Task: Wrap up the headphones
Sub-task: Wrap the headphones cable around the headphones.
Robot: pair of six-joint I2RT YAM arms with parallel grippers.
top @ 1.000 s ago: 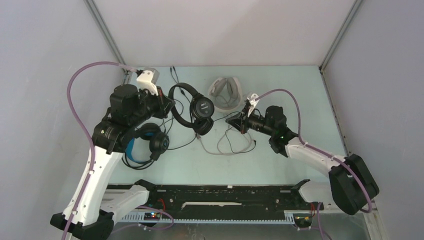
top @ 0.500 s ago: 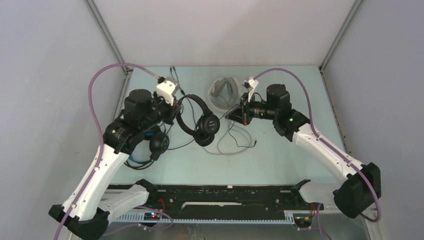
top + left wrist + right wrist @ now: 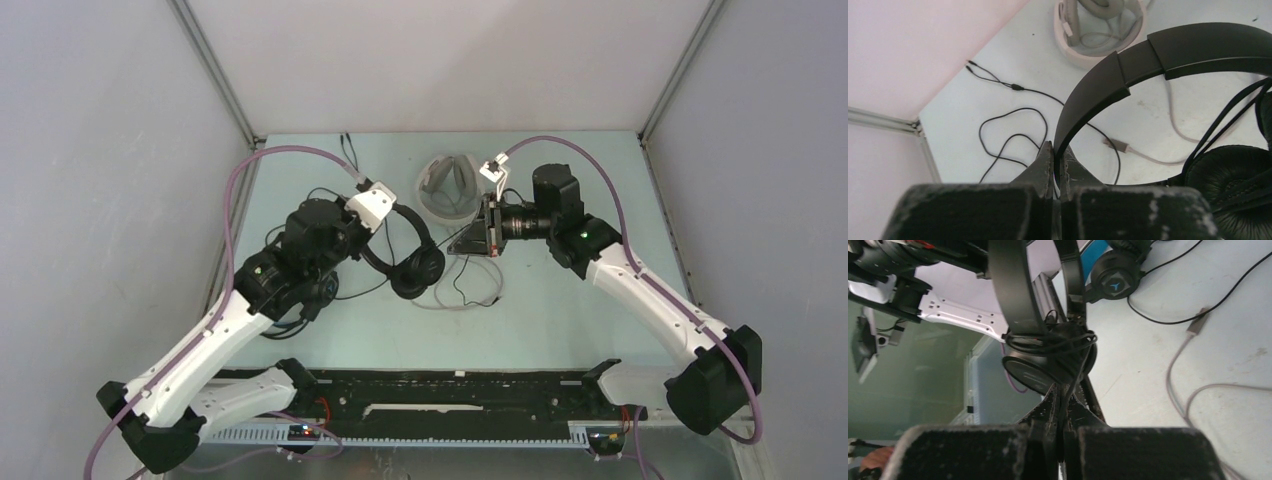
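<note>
The all-black headphones [image 3: 408, 262] hang above the table's middle. My left gripper [image 3: 366, 240] [image 3: 1055, 151] is shut on the middle of their headband [image 3: 1148, 55], and one padded ear cup [image 3: 1233, 175] shows at the right of the left wrist view. Their thin black cable [image 3: 1048, 342] loops round the ear cups [image 3: 1043, 371]. My right gripper [image 3: 456, 244] [image 3: 1064, 390] is shut on that cable just below the cups. The white-grey headphones [image 3: 448, 186] [image 3: 1098, 25] lie at the back. The blue-banded headphones [image 3: 1113, 276] lie on the left, mostly hidden under my left arm in the top view.
A grey cable with a USB plug [image 3: 1120, 146] [image 3: 1198, 326] curls over the table [image 3: 560, 310] below the held headphones. A loose black cable [image 3: 1013, 135] trails toward the back left corner. Walls close the left, back and right sides.
My left arm has swung right and inward, carrying the black headphones toward the middle. My right arm has risen and straightened, its gripper staying close to the ear cups with the cable.
</note>
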